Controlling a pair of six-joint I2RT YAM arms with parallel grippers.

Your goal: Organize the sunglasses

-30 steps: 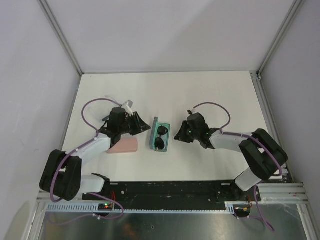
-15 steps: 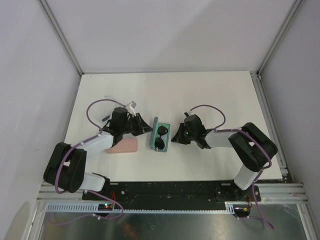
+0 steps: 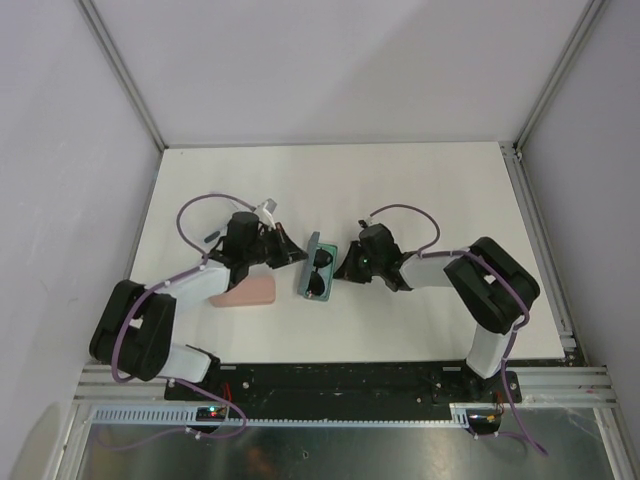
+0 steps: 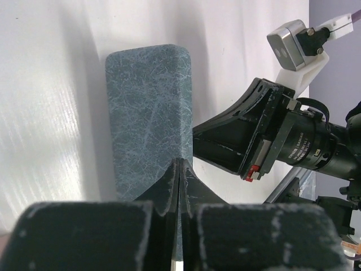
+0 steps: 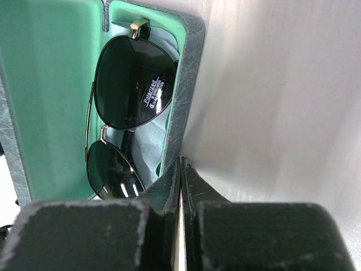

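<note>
While my left pincer (image 4: 178, 169) is pinched together on nothing, its tips sit at the grey outside of the raised lid (image 4: 149, 113); my right pincer (image 5: 180, 168) is pinched together too, empty, tips by the case (image 5: 189, 84) wall; the dark sunglasses (image 5: 127, 113) lie folded inside that case, on a pale cloth (image 5: 149, 141) and mint lining.

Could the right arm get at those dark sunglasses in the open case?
Probably yes: the case is open, nothing covers the sunglasses, and the shut right gripper sits at its wall.
</note>
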